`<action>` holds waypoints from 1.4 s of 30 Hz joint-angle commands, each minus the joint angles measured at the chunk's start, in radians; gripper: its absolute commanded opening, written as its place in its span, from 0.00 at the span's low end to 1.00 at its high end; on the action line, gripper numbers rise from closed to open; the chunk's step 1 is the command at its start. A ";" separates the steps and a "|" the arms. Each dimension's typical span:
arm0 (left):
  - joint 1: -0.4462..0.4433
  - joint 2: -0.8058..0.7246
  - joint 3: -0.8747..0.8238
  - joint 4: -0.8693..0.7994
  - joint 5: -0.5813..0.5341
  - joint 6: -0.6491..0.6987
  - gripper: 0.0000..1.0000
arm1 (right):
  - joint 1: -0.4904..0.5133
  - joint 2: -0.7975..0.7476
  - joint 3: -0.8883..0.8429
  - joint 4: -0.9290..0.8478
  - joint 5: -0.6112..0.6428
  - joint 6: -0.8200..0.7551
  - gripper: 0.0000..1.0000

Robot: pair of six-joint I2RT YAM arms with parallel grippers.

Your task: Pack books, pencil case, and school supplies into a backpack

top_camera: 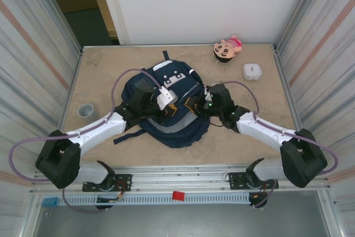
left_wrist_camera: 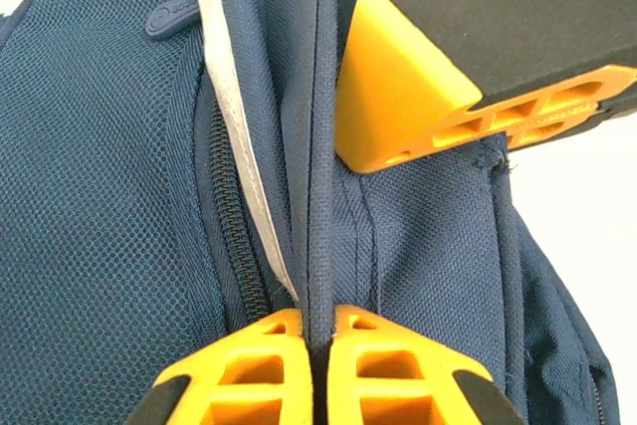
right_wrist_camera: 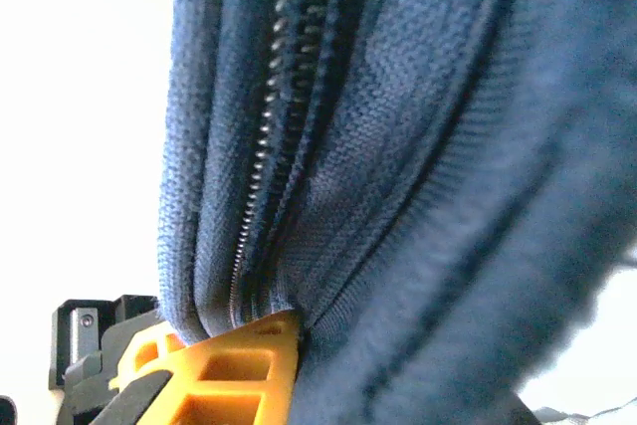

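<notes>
— Overhead first: where's the backpack point(top_camera: 183, 129)?

— Mid-desk point(top_camera: 105, 76), with its top loop near the far edge at 12 o'clock and open surface at 3, 6 and 9 o'clock. A pink doll point(top_camera: 227, 48) lies at 1 o'clock by the far edge. There's a white box point(top_camera: 252, 71) at 2 and a grey tub point(top_camera: 87, 110) at 9. The left fingers point(top_camera: 171, 107) and right fingers point(top_camera: 194, 106) sit on top of the bag, near each other.

— Left wrist view?

— The left fingers point(left_wrist_camera: 269, 365) are pinched nearly together on a raised navy seam, beside the pale stripe point(left_wrist_camera: 234, 116) and a zipper point(left_wrist_camera: 237, 246). One of the right fingers point(left_wrist_camera: 418, 97) hangs at 1 o'clock, its lower edge touching the fabric.

— Right wrist view?

— Bunched backpack point(right_wrist_camera: 418, 146) fabric gathers against one of the right fingers point(right_wrist_camera: 229, 365) at 7 o'clock. The other is hidden, so I cannot tell their spread.
</notes>
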 commanded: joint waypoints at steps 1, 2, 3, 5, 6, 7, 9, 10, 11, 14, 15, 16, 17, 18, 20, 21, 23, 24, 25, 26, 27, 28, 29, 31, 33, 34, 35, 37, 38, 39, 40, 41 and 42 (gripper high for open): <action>0.016 -0.092 -0.011 0.032 -0.010 -0.004 0.23 | -0.056 -0.062 0.061 -0.081 -0.030 -0.092 0.08; 0.040 -0.117 -0.034 0.027 -0.011 -0.019 0.29 | -0.075 -0.073 0.079 -0.116 -0.053 -0.138 0.07; 0.065 -0.144 -0.055 0.028 -0.008 -0.036 0.33 | -0.090 -0.079 0.093 -0.142 -0.074 -0.159 0.07; 0.139 -0.207 -0.112 0.045 0.004 -0.094 0.41 | -0.122 -0.085 0.119 -0.182 -0.122 -0.191 0.07; 0.174 -0.232 -0.138 0.054 0.008 -0.123 0.42 | -0.133 -0.081 0.130 -0.188 -0.146 -0.198 0.06; 0.214 -0.257 -0.162 0.060 0.012 -0.158 0.45 | -0.146 -0.078 0.139 -0.191 -0.167 -0.203 0.07; 0.286 -0.286 -0.199 0.056 0.018 -0.219 0.47 | -0.161 -0.068 0.149 -0.188 -0.196 -0.206 0.07; 0.319 -0.291 -0.214 0.053 0.029 -0.258 0.47 | -0.165 -0.062 0.152 -0.184 -0.206 -0.206 0.07; 0.345 -0.287 -0.225 0.050 0.041 -0.291 0.48 | -0.168 -0.056 0.159 -0.182 -0.214 -0.207 0.07; 0.380 -0.248 -0.256 0.064 0.075 -0.367 0.50 | -0.169 -0.037 0.168 -0.178 -0.226 -0.207 0.06; 0.382 -0.232 -0.262 0.073 0.080 -0.381 0.51 | -0.170 -0.033 0.169 -0.174 -0.230 -0.208 0.06; 0.385 -0.209 -0.274 0.091 0.080 -0.397 0.51 | -0.170 -0.031 0.169 -0.171 -0.232 -0.207 0.06; 0.390 -0.185 -0.284 0.117 0.085 -0.413 0.52 | -0.170 -0.029 0.169 -0.169 -0.233 -0.207 0.06; 0.396 -0.162 -0.290 0.140 0.092 -0.426 0.53 | -0.170 -0.027 0.169 -0.169 -0.234 -0.209 0.06; 0.406 -0.108 -0.296 0.196 0.097 -0.453 0.54 | -0.170 -0.028 0.170 -0.169 -0.237 -0.211 0.06; 0.413 -0.083 -0.295 0.222 0.105 -0.466 0.56 | -0.171 -0.028 0.173 -0.169 -0.239 -0.211 0.06; 0.427 -0.015 -0.287 0.278 0.135 -0.491 0.59 | -0.172 -0.026 0.173 -0.171 -0.242 -0.213 0.06; 0.431 0.016 -0.279 0.292 0.152 -0.500 0.61 | -0.175 -0.024 0.174 -0.172 -0.245 -0.214 0.06; 0.433 0.053 -0.270 0.319 0.177 -0.506 0.63 | -0.176 -0.023 0.175 -0.172 -0.248 -0.214 0.06; 0.433 0.086 -0.264 0.350 0.204 -0.515 0.65 | -0.177 -0.023 0.175 -0.171 -0.249 -0.212 0.06; 0.433 0.117 -0.260 0.378 0.226 -0.526 0.65 | -0.179 -0.022 0.176 -0.171 -0.251 -0.212 0.06; 0.433 0.149 -0.258 0.416 0.250 -0.542 0.66 | -0.182 -0.023 0.176 -0.172 -0.252 -0.212 0.06; 0.432 0.174 -0.257 0.446 0.270 -0.557 0.66 | -0.183 -0.023 0.177 -0.172 -0.251 -0.212 0.06; 0.432 0.215 -0.259 0.497 0.309 -0.583 0.63 | -0.184 -0.024 0.175 -0.173 -0.250 -0.212 0.06; 0.432 0.232 -0.273 0.544 0.346 -0.610 0.59 | -0.187 -0.024 0.175 -0.173 -0.246 -0.211 0.06; 0.432 0.229 -0.286 0.570 0.362 -0.624 0.57 | -0.188 -0.024 0.175 -0.171 -0.244 -0.211 0.06; 0.431 0.223 -0.299 0.591 0.374 -0.635 0.56 | -0.188 -0.024 0.174 -0.169 -0.242 -0.209 0.06; 0.431 0.196 -0.324 0.610 0.387 -0.649 0.54 | -0.189 -0.025 0.172 -0.170 -0.239 -0.208 0.06; 0.430 0.182 -0.331 0.607 0.390 -0.651 0.54 | -0.191 -0.023 0.170 -0.169 -0.239 -0.207 0.06; 0.429 0.165 -0.341 0.603 0.391 -0.650 0.54 | -0.190 -0.022 0.169 -0.167 -0.239 -0.207 0.06; 0.428 0.155 -0.347 0.595 0.390 -0.646 0.56 | -0.192 -0.021 0.168 -0.165 -0.240 -0.207 0.06; 0.424 0.144 -0.352 0.580 0.391 -0.635 0.59 | -0.192 -0.018 0.168 -0.164 -0.240 -0.207 0.06; 0.423 0.138 -0.352 0.556 0.384 -0.621 0.62 | -0.193 -0.015 0.168 -0.162 -0.243 -0.206 0.06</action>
